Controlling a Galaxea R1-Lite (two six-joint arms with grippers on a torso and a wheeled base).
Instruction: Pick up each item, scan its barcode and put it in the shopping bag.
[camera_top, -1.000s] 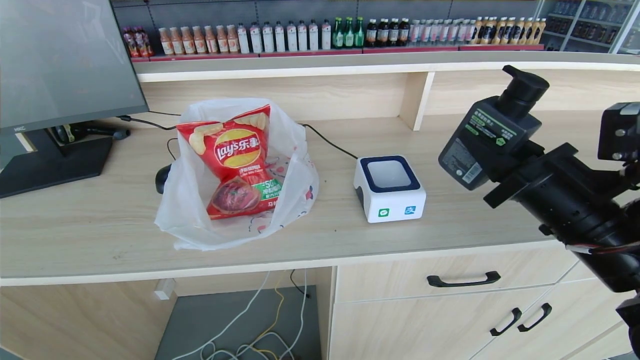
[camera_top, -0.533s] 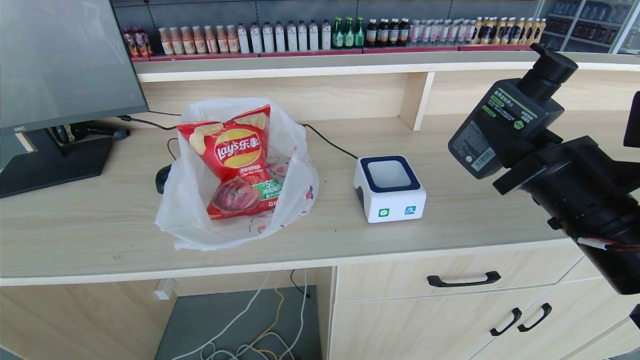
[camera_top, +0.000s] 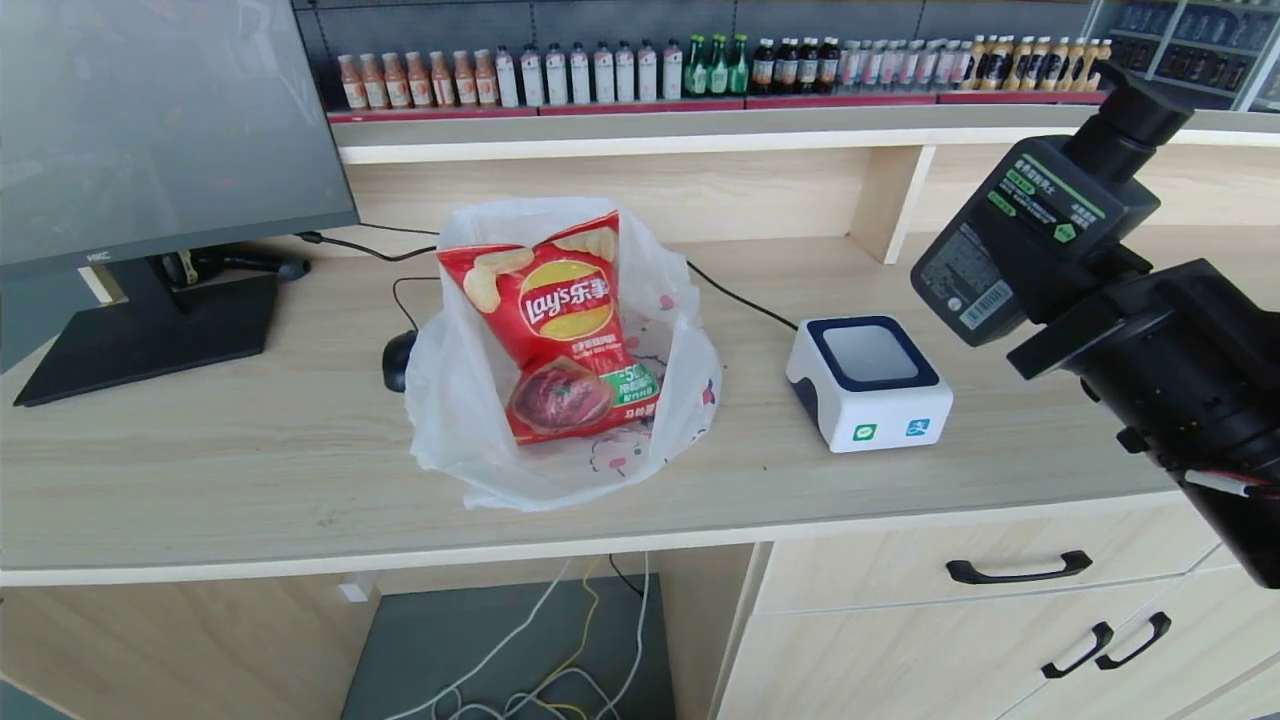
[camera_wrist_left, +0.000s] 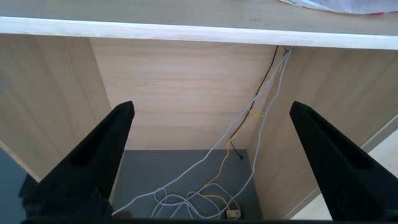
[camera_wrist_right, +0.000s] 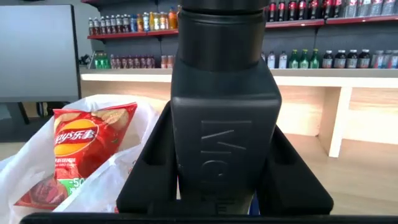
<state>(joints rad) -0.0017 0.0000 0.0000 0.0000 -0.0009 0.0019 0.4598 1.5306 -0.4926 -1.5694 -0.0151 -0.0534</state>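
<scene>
Black pump bottle (camera_top: 1040, 225) is up in the air over the right end of the counter (camera_top: 250, 460), tilted w/ the pump head pointing up and away. Its barcode label faces the head cam. Right gripper (camera_top: 1085, 305) has it clamped, one jaw on each side of the body. It hangs right of the scanner (camera_top: 868, 382) and well apart from it.

Scanner sits glass-up, set back from the counter's front edge, w/ a strip of wood showing between it and the shopping bag (camera_top: 450, 400). Bag mouth gapes upward, and a chips bag (camera_top: 560, 320) stands inside, leaning a bit.

A mouse (camera_top: 398, 360) is just behind the bag's left side, and the monitor (camera_top: 160, 120) is further left.

Left gripper (camera_wrist_left: 211, 168) sits low in front of the counter's open recess, jaws spread wide and holding nothing, w/ loose cables (camera_wrist_left: 249, 124) hanging ahead of it.
</scene>
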